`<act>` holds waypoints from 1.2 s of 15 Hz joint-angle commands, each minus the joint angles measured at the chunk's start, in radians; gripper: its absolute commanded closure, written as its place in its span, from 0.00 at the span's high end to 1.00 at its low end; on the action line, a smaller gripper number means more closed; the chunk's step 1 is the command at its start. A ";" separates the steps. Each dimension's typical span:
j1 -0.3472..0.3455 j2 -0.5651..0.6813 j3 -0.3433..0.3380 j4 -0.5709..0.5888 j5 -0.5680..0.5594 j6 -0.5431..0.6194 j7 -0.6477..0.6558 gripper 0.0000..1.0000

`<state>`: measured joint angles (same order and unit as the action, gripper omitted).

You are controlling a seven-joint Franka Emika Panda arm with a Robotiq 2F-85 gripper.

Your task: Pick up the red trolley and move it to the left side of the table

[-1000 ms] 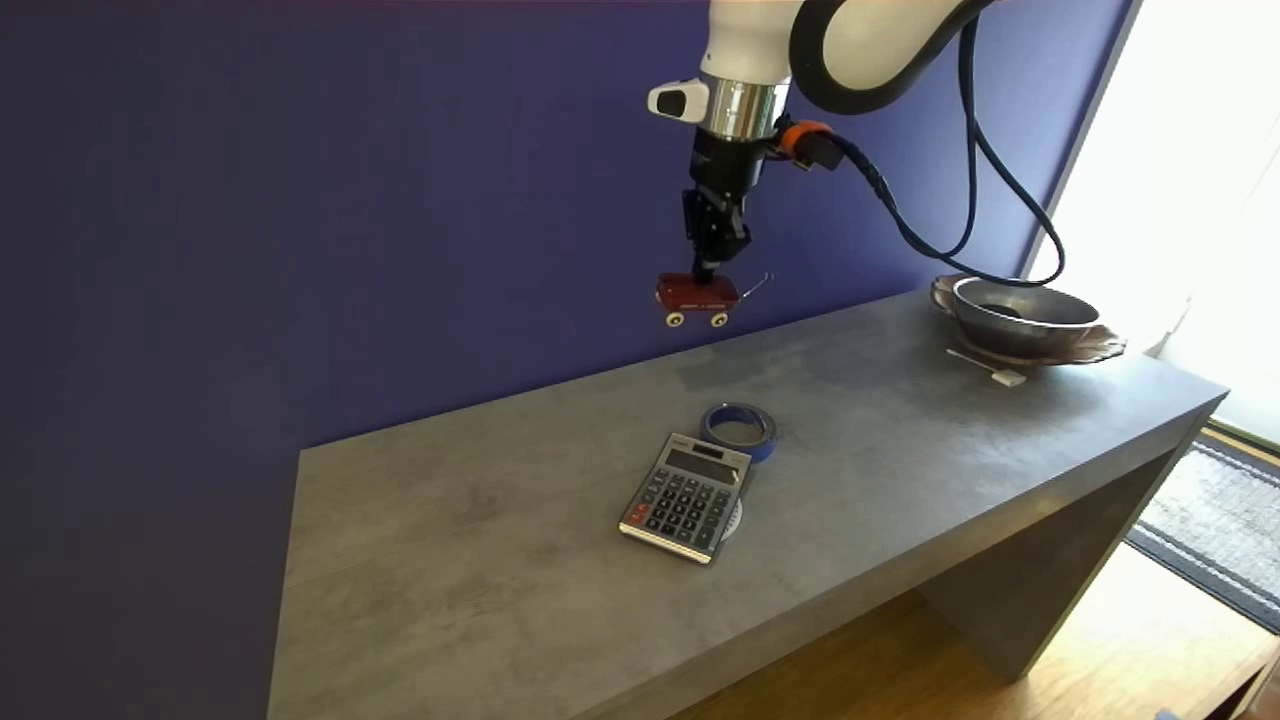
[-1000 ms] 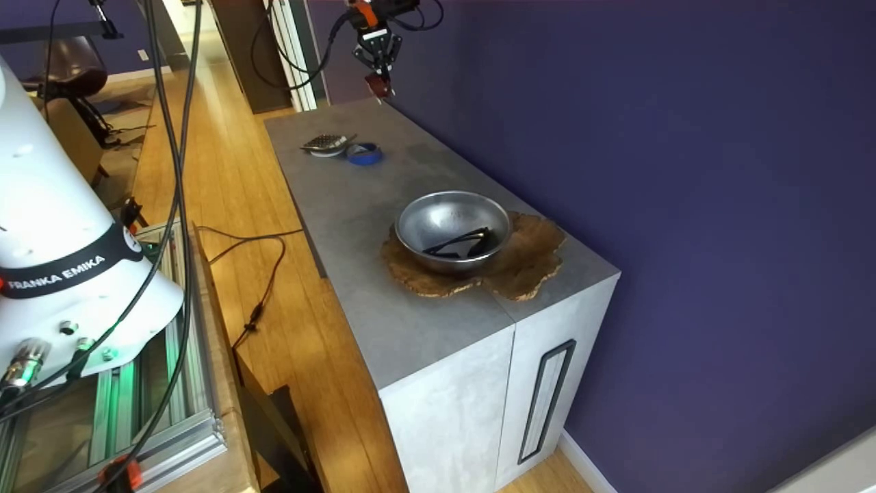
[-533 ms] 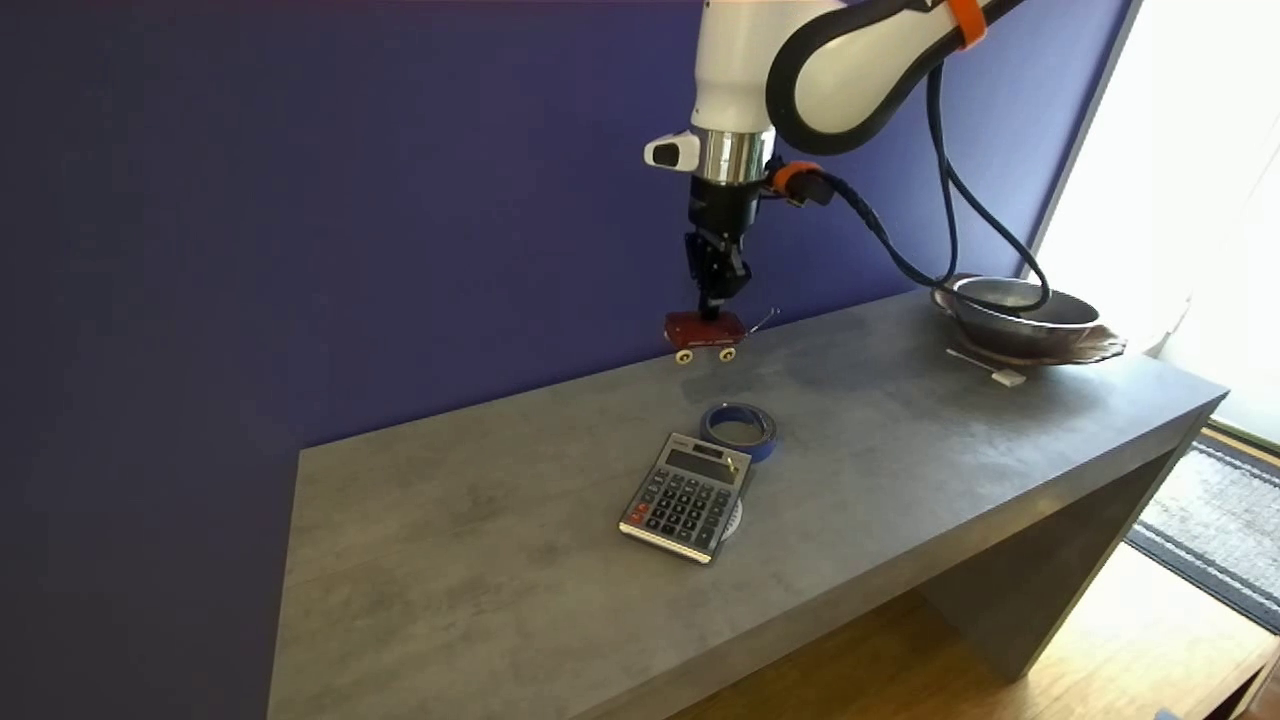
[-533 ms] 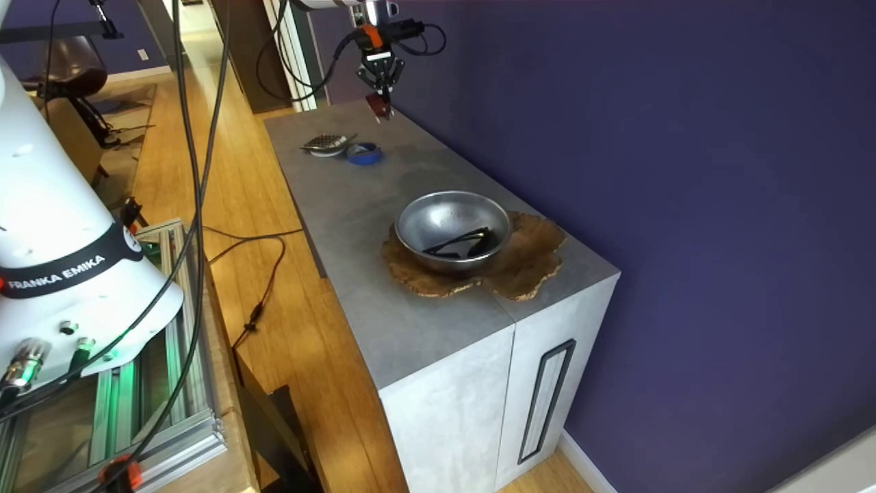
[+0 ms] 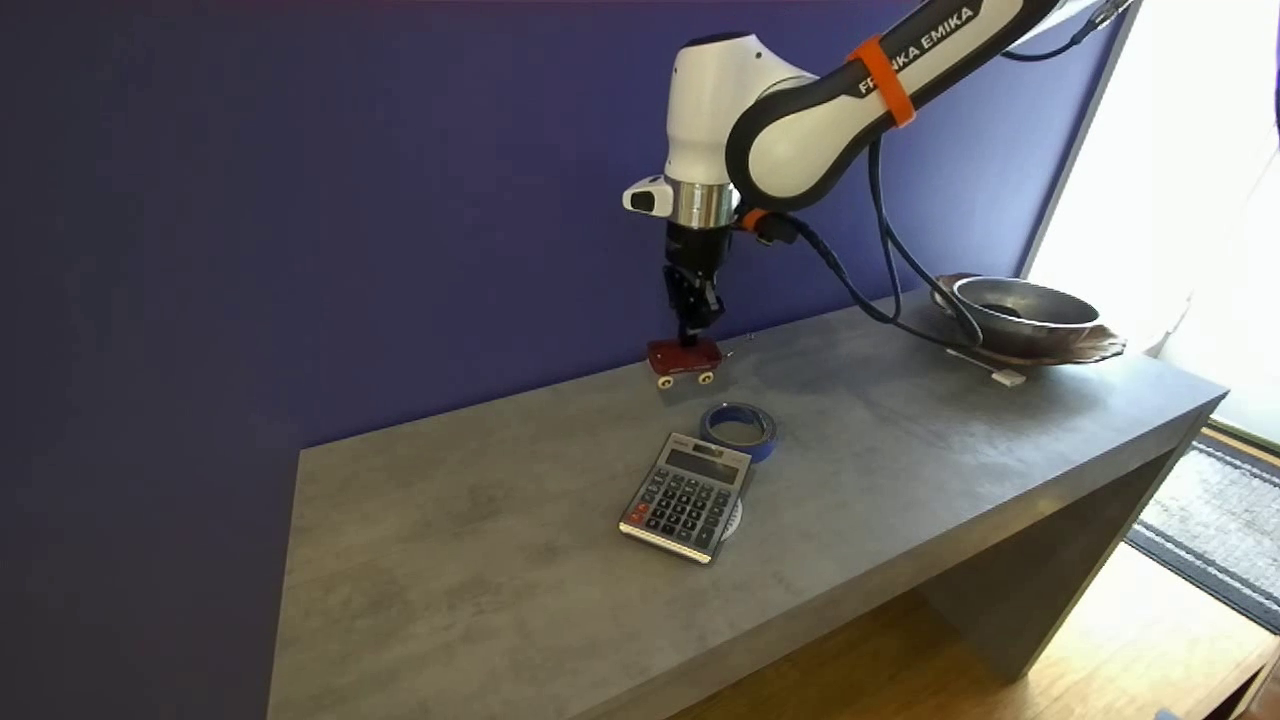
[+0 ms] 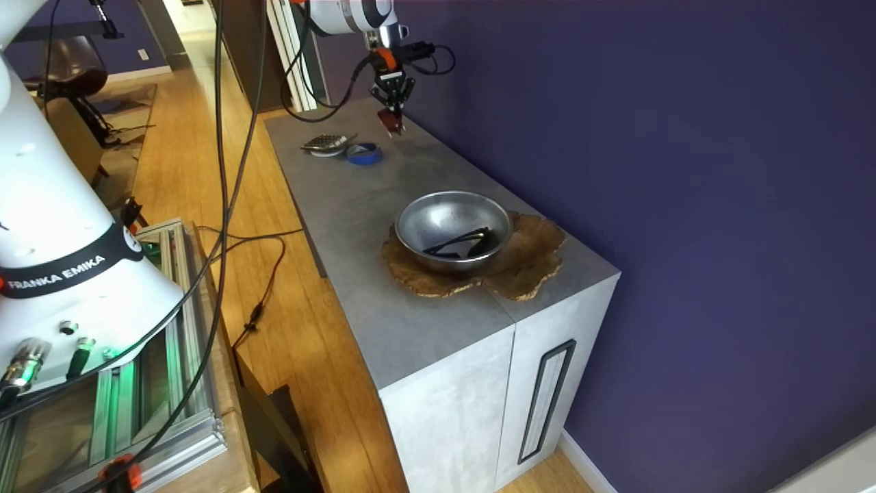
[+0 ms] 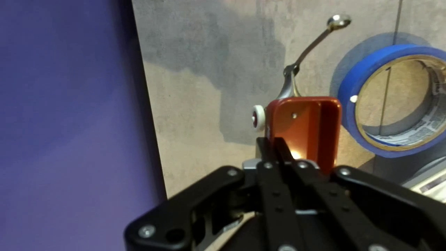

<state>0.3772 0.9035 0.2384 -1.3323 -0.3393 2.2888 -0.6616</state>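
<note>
The red trolley (image 5: 685,358) is a small red wagon with cream wheels and a thin metal handle. It hangs in the air above the table (image 5: 450,520), near the purple wall. My gripper (image 5: 688,340) is shut on one side wall of the trolley, from above. In an exterior view the trolley (image 6: 391,122) hangs tilted under the gripper (image 6: 395,109) at the far end of the table (image 6: 342,226). In the wrist view the fingertips (image 7: 271,144) pinch the left wall of the trolley (image 7: 296,125). Its near end is hidden behind the fingers.
A blue tape roll (image 5: 764,449) and a grey calculator (image 5: 685,500), propped on a white round thing, lie in front of the trolley. A metal bowl (image 6: 424,212) with dark things inside stands on a wooden slab (image 6: 540,253). A small white-headed tool (image 5: 1008,378) lies beside it.
My gripper has come down with the trolley, lowering it towards the table. In an exterior view it also shifts a little left over the last half second. The trolley stays held.
</note>
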 commanded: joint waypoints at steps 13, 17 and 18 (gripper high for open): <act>0.055 0.206 0.023 0.363 0.061 -0.291 -0.162 0.50; 0.056 0.168 0.046 0.322 0.060 -0.310 -0.127 0.78; 0.062 0.142 0.053 0.276 0.057 -0.281 -0.103 0.84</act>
<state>0.4254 1.0749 0.2724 -1.0263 -0.2955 2.0109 -0.7837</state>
